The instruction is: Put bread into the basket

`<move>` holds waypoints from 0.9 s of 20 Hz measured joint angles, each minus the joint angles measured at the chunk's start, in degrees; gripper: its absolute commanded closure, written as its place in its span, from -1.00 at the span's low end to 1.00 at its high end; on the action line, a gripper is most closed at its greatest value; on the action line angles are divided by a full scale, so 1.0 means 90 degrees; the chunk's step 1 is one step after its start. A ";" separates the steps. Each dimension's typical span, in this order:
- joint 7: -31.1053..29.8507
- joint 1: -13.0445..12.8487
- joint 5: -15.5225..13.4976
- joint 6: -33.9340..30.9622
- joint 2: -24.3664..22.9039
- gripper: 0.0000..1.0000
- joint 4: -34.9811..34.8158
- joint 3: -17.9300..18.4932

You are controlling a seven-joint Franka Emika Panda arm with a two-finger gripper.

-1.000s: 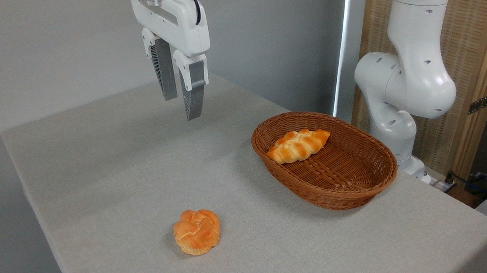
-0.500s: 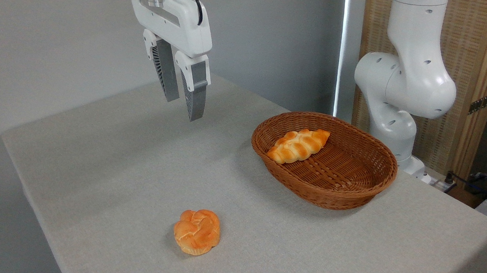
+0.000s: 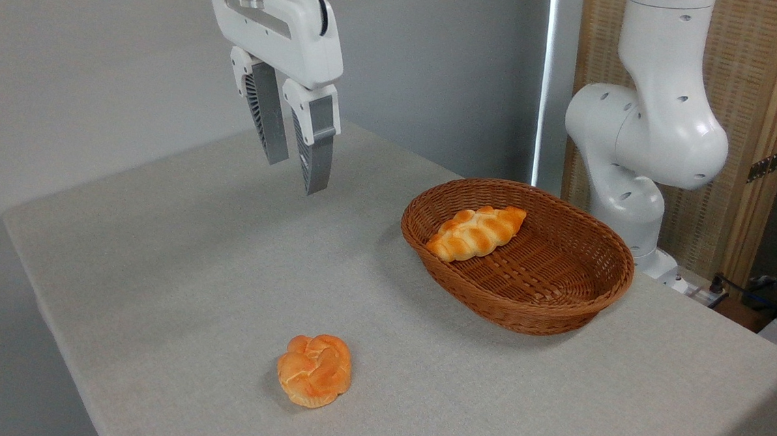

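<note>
Bread in basket; fingers (seemingly empty) apart.

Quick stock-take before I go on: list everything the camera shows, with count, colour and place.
braided loaf: 1, golden-orange, lying inside the basket at its left end
basket: 1, brown wicker, right of centre on the table
round bun: 1, orange, on the table near the front edge
table: 1, light grey cloth
slatted wooden panel: 1, tan, back right
cables: dark, far right edge
arm: 1, white, behind the basket
gripper: 1, white with grey fingers, empty, raised over the table's back left
</note>
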 measured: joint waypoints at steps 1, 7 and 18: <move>0.0000 0.0055 0.0000 0.0000 -0.0008 -1.00 0.0002 -0.0001; 0.0000 0.0045 0.0002 0.0000 -0.0019 -1.00 0.0010 0.0006; 0.0000 -0.0198 0.0002 0.0000 -0.0020 -1.00 0.0012 0.0335</move>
